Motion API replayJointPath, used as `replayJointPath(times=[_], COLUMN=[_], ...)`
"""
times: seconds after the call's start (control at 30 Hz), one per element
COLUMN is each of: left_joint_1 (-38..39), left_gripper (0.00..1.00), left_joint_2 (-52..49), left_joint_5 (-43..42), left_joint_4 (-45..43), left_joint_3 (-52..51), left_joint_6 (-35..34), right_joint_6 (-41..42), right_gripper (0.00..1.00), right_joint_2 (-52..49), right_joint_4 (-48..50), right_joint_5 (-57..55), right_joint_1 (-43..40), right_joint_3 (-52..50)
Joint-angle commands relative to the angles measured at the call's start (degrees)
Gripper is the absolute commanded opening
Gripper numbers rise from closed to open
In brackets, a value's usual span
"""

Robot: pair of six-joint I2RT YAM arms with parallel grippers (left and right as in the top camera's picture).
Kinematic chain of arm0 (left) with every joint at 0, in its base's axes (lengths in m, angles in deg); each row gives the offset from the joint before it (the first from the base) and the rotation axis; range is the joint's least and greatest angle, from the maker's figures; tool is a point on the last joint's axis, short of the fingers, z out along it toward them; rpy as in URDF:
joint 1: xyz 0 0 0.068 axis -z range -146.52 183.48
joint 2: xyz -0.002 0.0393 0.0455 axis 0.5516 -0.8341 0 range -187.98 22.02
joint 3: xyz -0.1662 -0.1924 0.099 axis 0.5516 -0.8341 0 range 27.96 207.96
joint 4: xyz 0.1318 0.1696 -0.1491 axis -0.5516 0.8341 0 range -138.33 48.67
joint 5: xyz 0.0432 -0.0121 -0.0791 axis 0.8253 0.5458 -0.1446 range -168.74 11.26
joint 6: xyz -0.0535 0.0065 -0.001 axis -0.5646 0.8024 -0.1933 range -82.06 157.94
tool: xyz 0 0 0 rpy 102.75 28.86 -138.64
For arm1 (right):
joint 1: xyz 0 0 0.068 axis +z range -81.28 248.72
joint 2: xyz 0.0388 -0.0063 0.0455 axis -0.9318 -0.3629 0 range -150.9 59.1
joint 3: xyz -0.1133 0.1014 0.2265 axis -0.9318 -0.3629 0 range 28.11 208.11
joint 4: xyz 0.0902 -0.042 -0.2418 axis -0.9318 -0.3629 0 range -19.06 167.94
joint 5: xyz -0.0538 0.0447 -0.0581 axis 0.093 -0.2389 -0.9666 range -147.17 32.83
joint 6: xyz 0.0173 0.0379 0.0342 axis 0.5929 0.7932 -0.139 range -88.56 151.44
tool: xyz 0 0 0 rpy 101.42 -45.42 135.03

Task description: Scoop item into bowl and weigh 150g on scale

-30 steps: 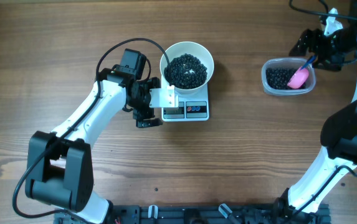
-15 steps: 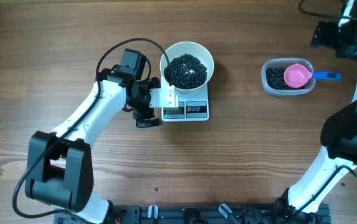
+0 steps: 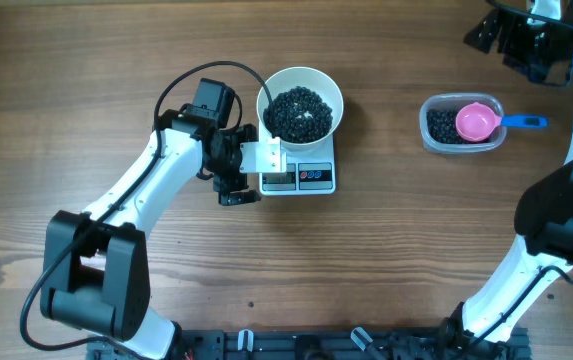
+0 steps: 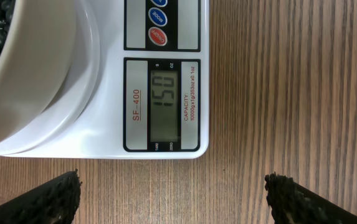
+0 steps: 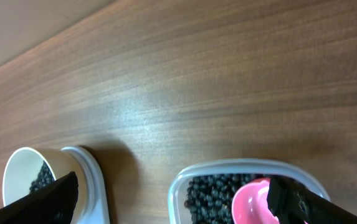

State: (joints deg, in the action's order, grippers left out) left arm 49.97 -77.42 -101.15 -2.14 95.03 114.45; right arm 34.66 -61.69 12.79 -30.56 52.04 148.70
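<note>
- The bowl [image 3: 340, 100] sits on the scale [image 3: 311, 178], left of centre and toward the far edge of the tabletop [image 3: 396, 260], with the beans [image 3: 299, 110] heaped inside it.
- My left hand [image 3: 247, 172] hovers just beside the scale's left front corner. It is spread fully and holds nothing, and its camera looks straight at the display [image 4: 164, 102].
- The display reads 150, so I judge the weight is met.
- My right hand [image 3: 512, 38] is up at the far right corner, fingers wide apart and empty, well clear of everything.
- The tub [image 3: 429, 135] lies in front of that hand and a little to its left.
- The scoop [image 3: 476, 122] rests in the tub, cup upward.
- The scoop's handle [image 3: 526, 123] sticks out over the tub's right rim. Its long axis runs left to right, with the free end toward the right edge.
- If I need a correction, the right arm is by far the nearer one, and it would come down onto the handle from behind.
- Otherwise I only need to pull both arms back without nudging the scale.
</note>
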Motion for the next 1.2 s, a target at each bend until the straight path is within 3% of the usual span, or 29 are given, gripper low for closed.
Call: replayJointPath(times=[0.0, 1.17], left_joint_1=[-0.2, -0.2], left_gripper=[1.0, 1.0], left_joint_2=[-0.6, -0.6], left_joint_5=[-1.1, -1.1], left_joint_4=[0.0, 0.0], left_joint_3=[-0.5, -0.5], left_joint_6=[1.1, 1.1], right_joint_6=[0.0, 0.0], right_gripper=[1.0, 1.0], right_joint_2=[1.0, 1.0], right_joint_4=[2.1, 3.7], right_joint_5=[1.2, 1.3], right_joint_1=[0.0, 0.0], right_joint_3=[0.8, 0.8])
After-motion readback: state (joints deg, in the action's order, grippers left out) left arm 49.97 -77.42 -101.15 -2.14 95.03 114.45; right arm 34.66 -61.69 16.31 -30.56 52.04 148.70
